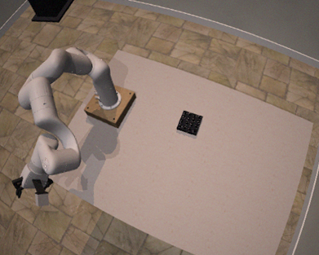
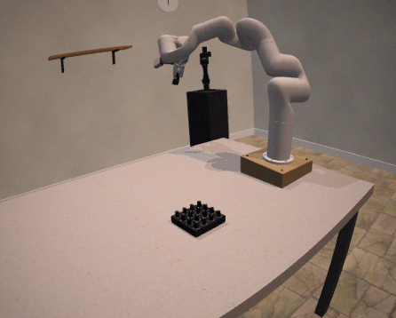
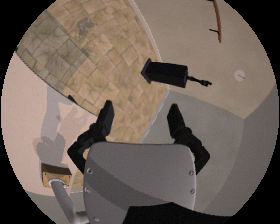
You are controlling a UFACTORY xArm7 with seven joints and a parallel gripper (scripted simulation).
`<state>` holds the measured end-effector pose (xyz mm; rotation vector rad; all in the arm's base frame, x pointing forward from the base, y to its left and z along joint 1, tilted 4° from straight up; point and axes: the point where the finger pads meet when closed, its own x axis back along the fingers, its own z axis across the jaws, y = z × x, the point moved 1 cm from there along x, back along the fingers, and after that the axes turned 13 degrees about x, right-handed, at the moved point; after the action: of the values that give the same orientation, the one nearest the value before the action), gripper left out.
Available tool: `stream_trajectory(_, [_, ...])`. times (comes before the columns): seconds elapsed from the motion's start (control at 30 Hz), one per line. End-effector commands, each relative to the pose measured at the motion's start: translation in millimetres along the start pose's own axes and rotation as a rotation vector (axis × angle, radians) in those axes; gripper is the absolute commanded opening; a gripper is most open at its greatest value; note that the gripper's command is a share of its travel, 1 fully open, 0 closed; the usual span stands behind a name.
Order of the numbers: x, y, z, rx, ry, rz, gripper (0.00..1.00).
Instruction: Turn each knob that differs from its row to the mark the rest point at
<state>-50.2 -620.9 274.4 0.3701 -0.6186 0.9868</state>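
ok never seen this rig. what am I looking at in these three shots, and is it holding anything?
It is a single white jointed robot arm bolted to a wooden base block on a pale table. One picture looks down from above, one looks across the table from the side, and the round one comes from a camera on the arm's wrist, looking out past its claw. On the table sits a small black knob box with rows of knobs. The claw is raised high, out past the table edge over the tiled floor, far from the box. Its fingers stand wide apart with nothing between them, so it holds nothing.
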Motion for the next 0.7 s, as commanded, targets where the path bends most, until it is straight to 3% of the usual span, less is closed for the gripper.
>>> stream_trajectory(0.0, [8.8, -33.7, -24.5, 0.003, -0.037, 0.046, 1.00])
stream_trajectory(0.1, [16.5, -56.9, -45.5, 0.008, -0.069, 0.079, 1.00])
stream_trajectory(0.17, [16.5, -56.9, -45.5, 0.008, -0.069, 0.079, 1.00])
stream_trajectory(0.2, [24.7, -77.4, -65.4, 0.014, -0.100, 0.107, 1.00])
stream_trajectory(0.57, [61.5, -142.8, -142.0, 0.044, -0.215, 0.197, 1.00])
stream_trajectory(0.67, [62.8, -144.5, -144.4, 0.045, -0.218, 0.199, 1.00])
